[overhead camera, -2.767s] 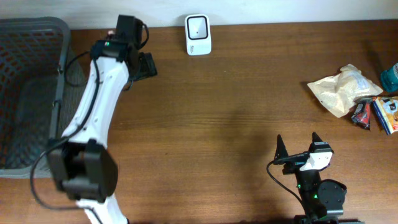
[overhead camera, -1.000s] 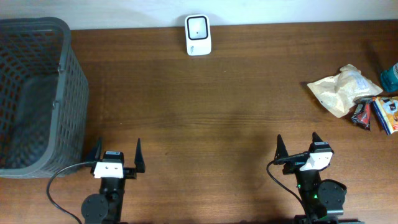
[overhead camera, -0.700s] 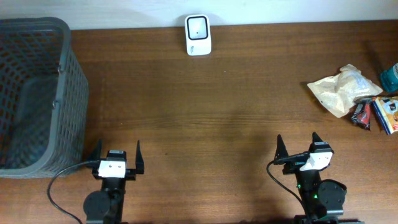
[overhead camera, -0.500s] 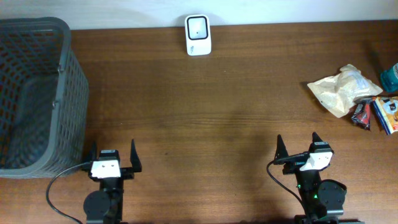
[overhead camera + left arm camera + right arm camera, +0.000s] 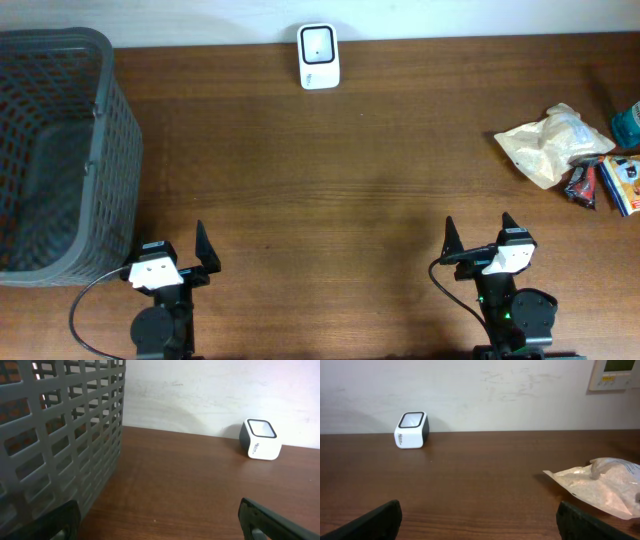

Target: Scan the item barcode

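The white barcode scanner stands at the back edge of the table, its window facing up; it also shows in the left wrist view as the scanner and in the right wrist view as the scanner. The items lie at the far right: a pale crinkled bag nearest, small packets beyond it. No barcode shows. My left gripper is open and empty at the front left, beside the basket. My right gripper is open and empty at the front right.
A tall grey mesh basket fills the left end of the table, close to my left fingers. Beside the bag lie a dark red packet, a printed box and a teal object at the right edge.
The left arm has come back from the back left of the table to the front left, then turned slightly left toward the basket. The right arm has not moved.
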Robot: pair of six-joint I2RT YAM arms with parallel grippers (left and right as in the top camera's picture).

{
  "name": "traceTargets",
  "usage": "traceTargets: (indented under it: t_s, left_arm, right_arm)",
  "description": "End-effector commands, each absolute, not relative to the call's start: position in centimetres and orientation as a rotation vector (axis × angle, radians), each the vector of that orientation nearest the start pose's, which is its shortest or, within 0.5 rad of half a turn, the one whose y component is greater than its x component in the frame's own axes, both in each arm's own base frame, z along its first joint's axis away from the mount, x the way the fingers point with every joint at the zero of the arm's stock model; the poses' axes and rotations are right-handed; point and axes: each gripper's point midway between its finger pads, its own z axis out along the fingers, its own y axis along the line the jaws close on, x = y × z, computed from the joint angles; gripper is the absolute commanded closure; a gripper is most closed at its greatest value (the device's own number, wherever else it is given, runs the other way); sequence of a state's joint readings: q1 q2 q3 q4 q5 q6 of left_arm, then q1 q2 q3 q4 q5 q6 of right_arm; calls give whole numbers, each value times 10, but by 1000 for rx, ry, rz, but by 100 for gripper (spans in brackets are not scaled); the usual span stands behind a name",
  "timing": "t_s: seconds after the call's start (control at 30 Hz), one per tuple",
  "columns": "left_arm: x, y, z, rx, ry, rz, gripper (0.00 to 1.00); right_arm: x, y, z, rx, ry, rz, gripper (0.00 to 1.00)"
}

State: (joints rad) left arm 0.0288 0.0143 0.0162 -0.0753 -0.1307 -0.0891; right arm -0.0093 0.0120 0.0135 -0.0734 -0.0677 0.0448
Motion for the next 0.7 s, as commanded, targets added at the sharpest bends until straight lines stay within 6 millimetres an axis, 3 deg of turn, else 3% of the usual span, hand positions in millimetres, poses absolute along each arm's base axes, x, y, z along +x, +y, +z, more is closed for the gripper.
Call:
traceTargets:
  t_s: [0.0, 0.13, 0.67]
  left_arm:
    - [244, 28, 158, -187, 1632, 52, 1]
    - [245, 13, 156, 3, 1654, 99, 1]
    - [245, 14, 156, -26, 1653, 78, 1]
  right_arm:
    - [246, 10, 157, -14, 1645, 76, 2]
    - [246, 10, 157, -14, 1645, 76, 2]
    - [246, 10, 157, -14, 1645, 76, 2]
